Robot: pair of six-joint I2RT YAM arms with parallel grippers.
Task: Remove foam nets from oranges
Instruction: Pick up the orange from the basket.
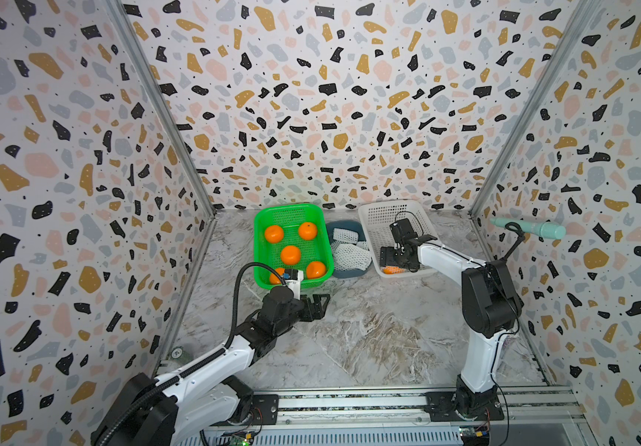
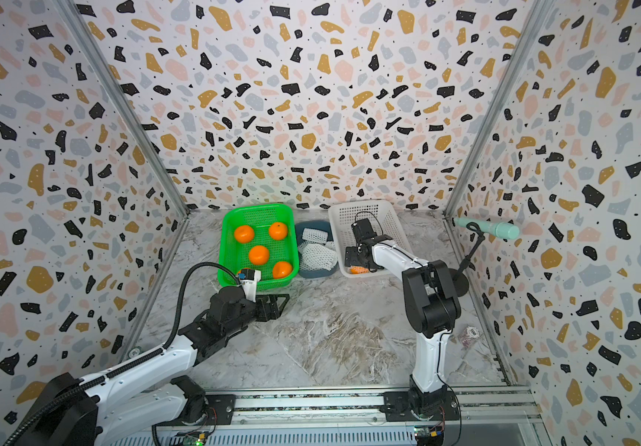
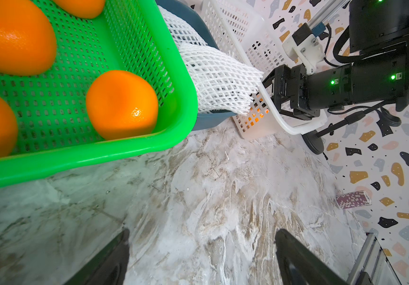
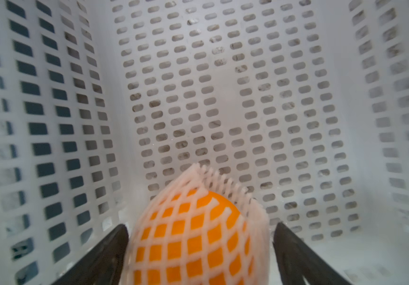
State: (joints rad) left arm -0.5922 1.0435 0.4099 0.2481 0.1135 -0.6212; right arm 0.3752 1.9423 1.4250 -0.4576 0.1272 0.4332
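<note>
Several bare oranges (image 1: 290,255) lie in the green basket (image 1: 256,247); the left wrist view shows one (image 3: 122,104) in its near corner. One orange (image 4: 193,237) still in its white foam net (image 4: 213,182) sits at the near end of the white basket (image 1: 388,210), showing as an orange patch (image 1: 392,270) in both top views. My right gripper (image 4: 199,227) reaches down into that basket, open, a finger on each side of the netted orange. My left gripper (image 1: 321,305) hovers open over the marble table just in front of the green basket, holding nothing (image 3: 201,232).
A blue bowl (image 1: 344,274) between the baskets holds several empty foam nets (image 1: 351,256). A teal cylinder (image 1: 527,228) on a black stand sits by the right wall. A roll of chips (image 2: 469,332) lies on the table at right. Walls enclose three sides.
</note>
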